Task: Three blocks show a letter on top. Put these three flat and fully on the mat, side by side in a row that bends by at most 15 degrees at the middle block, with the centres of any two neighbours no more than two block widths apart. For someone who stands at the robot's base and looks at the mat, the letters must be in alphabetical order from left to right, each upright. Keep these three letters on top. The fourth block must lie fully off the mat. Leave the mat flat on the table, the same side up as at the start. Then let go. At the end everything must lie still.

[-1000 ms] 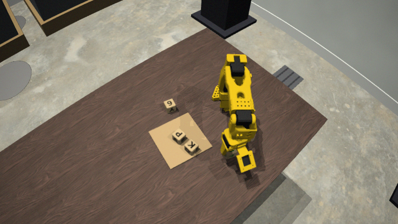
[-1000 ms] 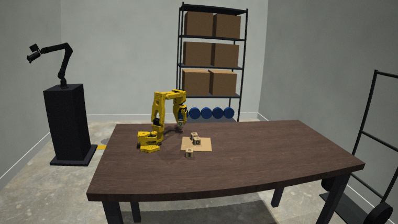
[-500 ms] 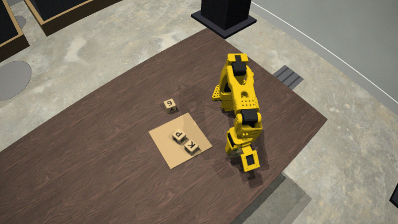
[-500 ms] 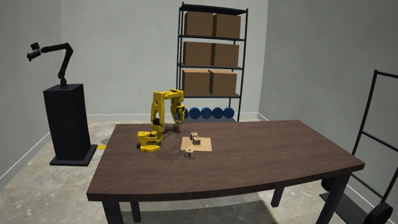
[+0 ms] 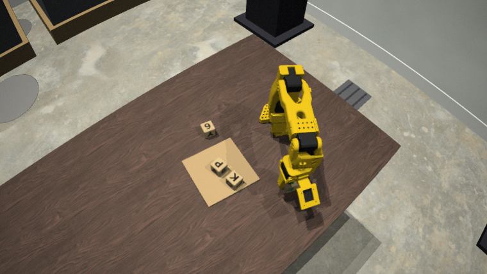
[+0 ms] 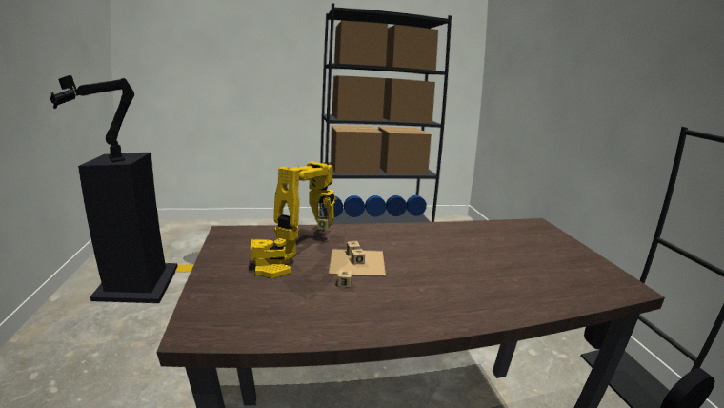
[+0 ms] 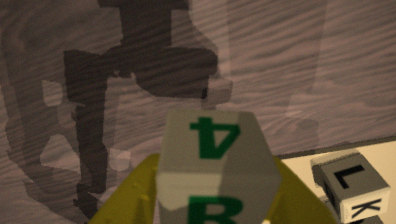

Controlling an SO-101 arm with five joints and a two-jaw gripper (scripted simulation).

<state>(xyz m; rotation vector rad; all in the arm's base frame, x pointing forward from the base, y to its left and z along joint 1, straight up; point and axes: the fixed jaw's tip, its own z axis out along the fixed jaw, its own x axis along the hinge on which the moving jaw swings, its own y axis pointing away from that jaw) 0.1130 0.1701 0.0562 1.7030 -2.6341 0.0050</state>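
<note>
My jaws (image 5: 289, 186) (image 6: 323, 223) are closed on a block (image 5: 290, 185) (image 6: 322, 224) (image 7: 212, 145), one finger on each side of it, and I hold it above the table (image 5: 119, 169) (image 6: 455, 294) (image 7: 280, 50), off the mat's left side. It shows my wrist view a green 4 and, below that, a green B; I can't tell which face is uppermost.

To the right of my jaws lies the mat (image 5: 200, 177) (image 6: 374, 268) (image 7: 300, 175), flat on the table. The K block (image 5: 234, 180) (image 6: 352, 246) (image 7: 352, 180) is the nearer of its two to my grip, K on top and an L on one side. Just beyond it, further right of my jaws, sits the P block (image 5: 218, 166) (image 6: 357, 256), P up; I can't tell whether the pair touch.

Rightmost and farthest from my jaws, the number block (image 5: 207, 129) (image 6: 344, 278) rests fully off the mat, a 6 or 9 on top.

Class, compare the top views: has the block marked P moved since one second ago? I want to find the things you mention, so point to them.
No. The P block (image 5: 218, 166) sits at the same spot on the tan mat (image 5: 197, 169), still beside the K block (image 5: 234, 180).
</note>
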